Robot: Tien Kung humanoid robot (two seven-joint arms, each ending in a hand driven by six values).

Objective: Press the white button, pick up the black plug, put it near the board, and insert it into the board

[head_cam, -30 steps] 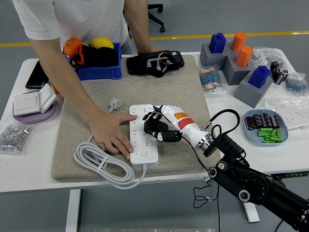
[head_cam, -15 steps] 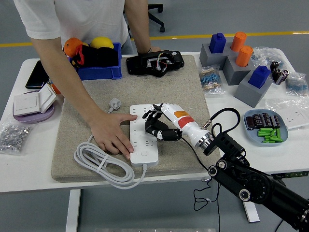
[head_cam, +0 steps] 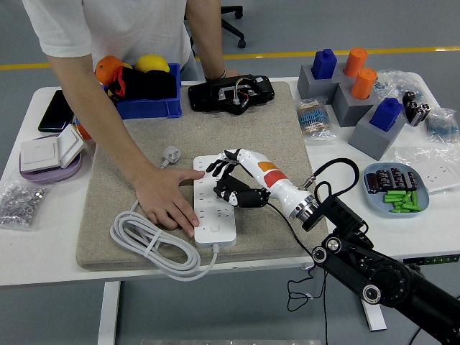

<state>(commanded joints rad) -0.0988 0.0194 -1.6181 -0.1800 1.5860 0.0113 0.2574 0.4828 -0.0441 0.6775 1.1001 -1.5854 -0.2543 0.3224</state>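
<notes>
The white power strip board (head_cam: 208,215) lies on the beige mat, its white button (head_cam: 214,231) at the near end. The black plug (head_cam: 228,192) stands on the strip's middle sockets, under my right hand (head_cam: 228,181). That hand's black fingers (head_cam: 217,167) are spread and lifted off the plug toward the strip's far end, while the thumb lies beside the plug. I cannot see how deep the plug sits. A person's hand (head_cam: 167,203) presses flat on the strip's left edge, and the person's other arm rests by the black case.
The strip's coiled white cable (head_cam: 147,244) and its white plug (head_cam: 169,154) lie on the mat (head_cam: 266,122). A blue bin (head_cam: 147,100) and black case (head_cam: 231,93) stand behind. To the right are a battery tray (head_cam: 397,188) and grey blocks (head_cam: 359,100); wall switches (head_cam: 50,152) sit to the left.
My right hand's fingers have uncurled and lifted away from the black plug toward the strip's far end. The plug and the person's hand have stayed in place.
</notes>
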